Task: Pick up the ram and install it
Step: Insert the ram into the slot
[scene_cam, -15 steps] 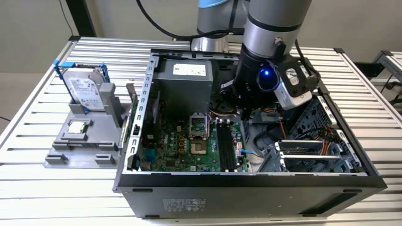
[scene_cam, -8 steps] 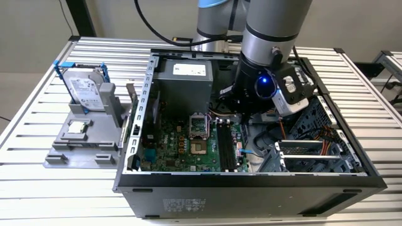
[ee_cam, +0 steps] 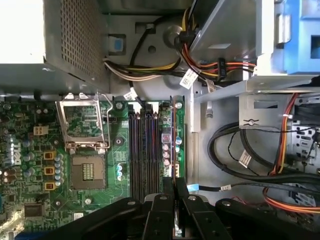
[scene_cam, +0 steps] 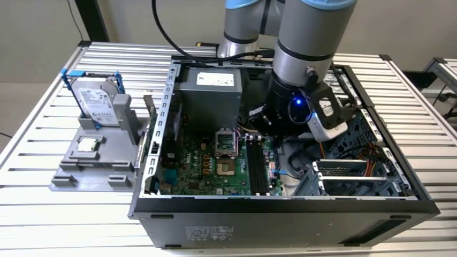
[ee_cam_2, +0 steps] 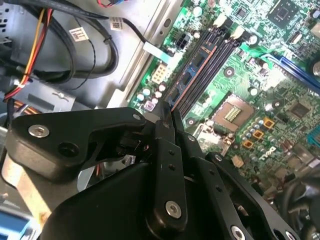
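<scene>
Ram: thin blue board, dark chips, held on edge above and beside empty dark memory slots on green motherboard. Pincer black, angular; fingers drawn together, clamping ram near its middle. Open metal processor socket near slots. Perforated grey power supply and bundled cables inside steel computer case, mid ribbed metal tabletop.

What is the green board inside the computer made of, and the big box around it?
The green motherboard looks like glossy lacquered circuit board: fine traces and small soldered parts cover it. The computer case seems painted black metal outside and bare grey sheet metal inside, with folded edges. The ram looks like similar thin blue board.
</scene>
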You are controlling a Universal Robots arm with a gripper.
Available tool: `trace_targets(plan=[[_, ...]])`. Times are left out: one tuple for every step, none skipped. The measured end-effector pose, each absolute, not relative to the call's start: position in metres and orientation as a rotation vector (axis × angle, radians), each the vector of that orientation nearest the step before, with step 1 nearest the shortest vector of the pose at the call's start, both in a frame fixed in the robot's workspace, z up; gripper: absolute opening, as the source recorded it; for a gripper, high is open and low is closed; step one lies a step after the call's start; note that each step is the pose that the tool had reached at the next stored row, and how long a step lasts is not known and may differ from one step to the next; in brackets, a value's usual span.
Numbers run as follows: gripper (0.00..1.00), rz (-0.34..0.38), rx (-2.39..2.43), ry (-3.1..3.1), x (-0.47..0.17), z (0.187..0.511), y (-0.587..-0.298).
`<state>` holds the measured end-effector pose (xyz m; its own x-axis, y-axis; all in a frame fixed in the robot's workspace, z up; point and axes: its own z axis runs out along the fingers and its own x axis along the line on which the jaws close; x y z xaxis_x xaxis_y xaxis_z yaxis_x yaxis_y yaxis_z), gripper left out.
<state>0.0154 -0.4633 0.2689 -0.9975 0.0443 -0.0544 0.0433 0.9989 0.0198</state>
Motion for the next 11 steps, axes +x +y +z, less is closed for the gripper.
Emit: trace_targets(plan=[[0.00, 0.029, 0.067, 3.086, 0.015, 0.267, -0.464], [0.00, 0.029, 0.067, 3.086, 0.015, 0.265, -0.465], [0.00, 0.029, 0.066, 3.086, 0.015, 0.263, -0.465], [0.00, 0.029, 0.065, 3.086, 0.015, 0.262, -0.466], [0.00, 0.029, 0.063, 3.086, 0.015, 0.260, -0.467], [0.00, 0.029, 0.062, 3.086, 0.015, 0.258, -0.467], [0.00, 0.029, 0.061, 3.086, 0.015, 0.256, -0.468], [0.00, 0.029, 0.060, 3.086, 0.015, 0.254, -0.468], [0.00, 0.029, 0.059, 3.086, 0.015, 0.253, -0.469], [0.00, 0.029, 0.058, 3.086, 0.015, 0.251, -0.469], [0.00, 0.028, 0.058, 3.087, 0.015, 0.250, -0.469]])
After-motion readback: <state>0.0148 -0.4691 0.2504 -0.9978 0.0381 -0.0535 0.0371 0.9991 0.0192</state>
